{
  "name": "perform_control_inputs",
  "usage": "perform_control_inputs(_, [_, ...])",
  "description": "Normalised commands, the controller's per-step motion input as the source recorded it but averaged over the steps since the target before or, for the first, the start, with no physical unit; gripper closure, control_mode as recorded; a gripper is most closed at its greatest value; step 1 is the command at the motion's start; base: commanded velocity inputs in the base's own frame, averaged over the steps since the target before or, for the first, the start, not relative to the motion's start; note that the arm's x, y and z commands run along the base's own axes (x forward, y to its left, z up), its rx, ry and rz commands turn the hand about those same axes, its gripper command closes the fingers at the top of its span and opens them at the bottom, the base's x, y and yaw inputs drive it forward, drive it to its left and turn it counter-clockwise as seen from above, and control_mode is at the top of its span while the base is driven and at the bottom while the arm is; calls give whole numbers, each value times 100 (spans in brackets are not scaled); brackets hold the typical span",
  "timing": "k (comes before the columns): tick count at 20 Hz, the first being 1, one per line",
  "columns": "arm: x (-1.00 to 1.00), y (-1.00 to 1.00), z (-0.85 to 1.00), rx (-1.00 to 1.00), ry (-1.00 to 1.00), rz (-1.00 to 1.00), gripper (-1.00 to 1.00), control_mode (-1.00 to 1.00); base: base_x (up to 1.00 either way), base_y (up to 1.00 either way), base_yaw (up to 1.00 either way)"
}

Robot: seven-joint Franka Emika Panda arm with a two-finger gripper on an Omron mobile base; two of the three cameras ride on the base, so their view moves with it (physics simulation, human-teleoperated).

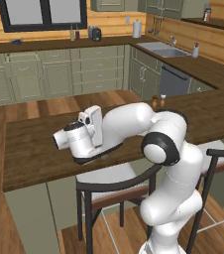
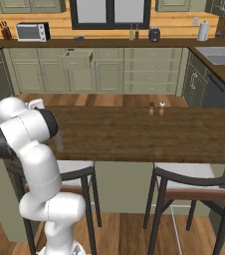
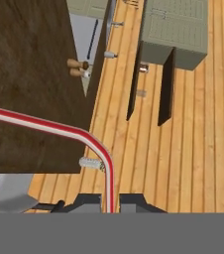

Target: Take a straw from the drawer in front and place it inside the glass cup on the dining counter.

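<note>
My gripper [image 3: 110, 202] is shut on the straw [image 3: 59, 130], a thin red-pink stick with pale edges. It rises from between the fingertips, bends, and runs left across the hand view over the dining counter [image 3: 29, 74]. From the left base camera my hand [image 1: 82, 139] hovers low over the dark-brown dining counter [image 1: 34, 149], fingers pointing sideways. A faint clear shape beside my arm on the counter may be the glass cup [image 2: 58, 142]. The drawer [image 2: 77, 60] stands pulled open in the green cabinets across the floor, also visible as the drawer [image 1: 22, 62].
Two small brown shakers [image 2: 156, 108] stand on the dining counter's far edge. Dark-framed stools [image 2: 194, 187] sit under its near side. A sink [image 1: 166, 49] and worktop run along the back right wall. Wooden floor [image 3: 183, 149] lies between the counter and cabinets.
</note>
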Motion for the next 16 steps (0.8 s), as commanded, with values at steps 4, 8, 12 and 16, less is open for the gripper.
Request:
perform_control_inputs(4, [0,-18,-23,0,0,0,100,-100,0,0,0])
perform_control_inputs(8, [0,-7,-30,0,0,0,100,-100,0,0,0])
perform_control_inputs(12, [0,0,-21,0,1,0,-100,-100,0,0,0])
perform_control_inputs(16, [-1,0,0,0,0,0,-100,-100,0,0,0])
